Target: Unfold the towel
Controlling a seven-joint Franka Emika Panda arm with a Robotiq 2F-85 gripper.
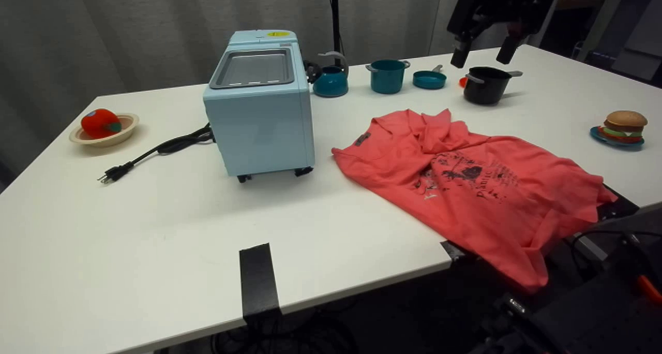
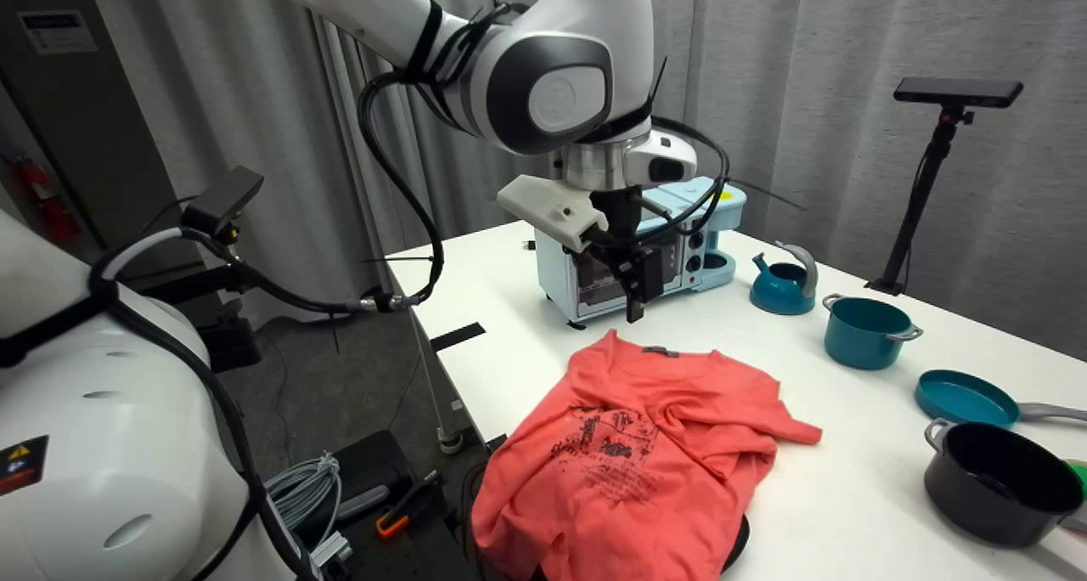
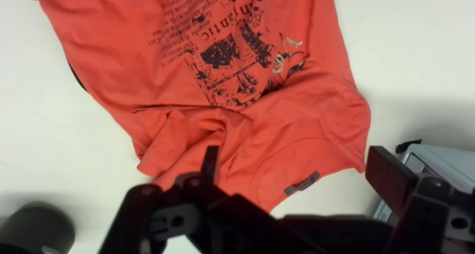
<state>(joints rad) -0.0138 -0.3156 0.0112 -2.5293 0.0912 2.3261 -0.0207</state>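
No towel shows; the cloth on the table is a coral T-shirt with dark print, seen in both exterior views (image 1: 517,188) (image 2: 611,496) and in the wrist view (image 3: 315,105). Its lower end hangs over the table edge. Cloth is bunched in creases near one sleeve, and the collar with its grey tag lies spread. My gripper (image 1: 483,58) is open and empty, raised above the table. It also shows in an exterior view (image 2: 641,296), above the collar end. In the wrist view the fingers (image 3: 293,157) stand wide apart over the collar, not touching the cloth.
A light blue toaster oven (image 1: 264,121) stands beside the collar end. A teal kettle (image 1: 331,84), teal pot (image 1: 387,78), teal pan (image 1: 429,79) and black pot (image 1: 485,87) stand along the far side. A toy burger (image 1: 625,126) and a bowl (image 1: 126,131) are farther out.
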